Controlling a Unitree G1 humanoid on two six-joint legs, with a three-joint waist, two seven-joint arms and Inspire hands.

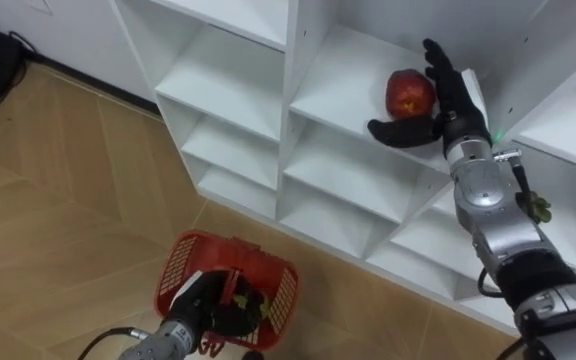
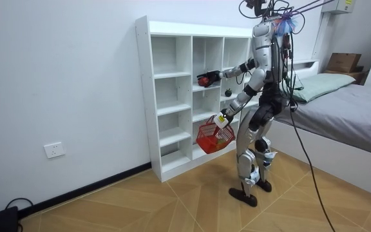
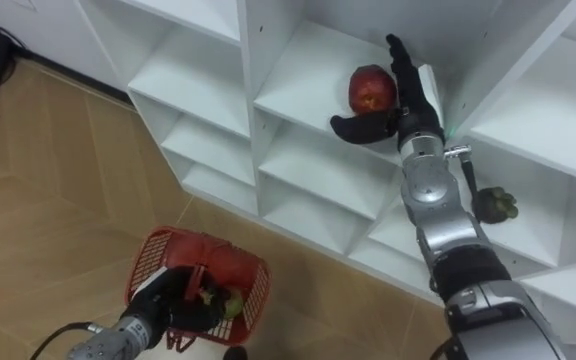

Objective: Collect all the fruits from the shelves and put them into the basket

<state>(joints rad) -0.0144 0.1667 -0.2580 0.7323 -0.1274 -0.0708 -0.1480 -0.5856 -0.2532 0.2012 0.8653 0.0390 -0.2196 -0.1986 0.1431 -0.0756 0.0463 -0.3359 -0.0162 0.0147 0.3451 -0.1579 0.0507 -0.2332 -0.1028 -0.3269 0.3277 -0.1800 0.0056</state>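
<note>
Left hand (image 1: 203, 305), bottom of frame, fingers curled round the handle of the red basket (image 1: 180, 265). White shelf unit (image 1: 218, 88) fills the top. Right hand (image 1: 453, 95) is spread, fingers straight, thumb out, cupping but not clasping the red apple (image 1: 409, 93) on an upper-right shelf. Small dark fruit (image 3: 495, 205) sits lower right.

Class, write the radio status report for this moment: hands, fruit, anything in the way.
Right hand open beside red apple on closet shelf. Left hand shut on red basket handle. Nothing in the way.
</note>
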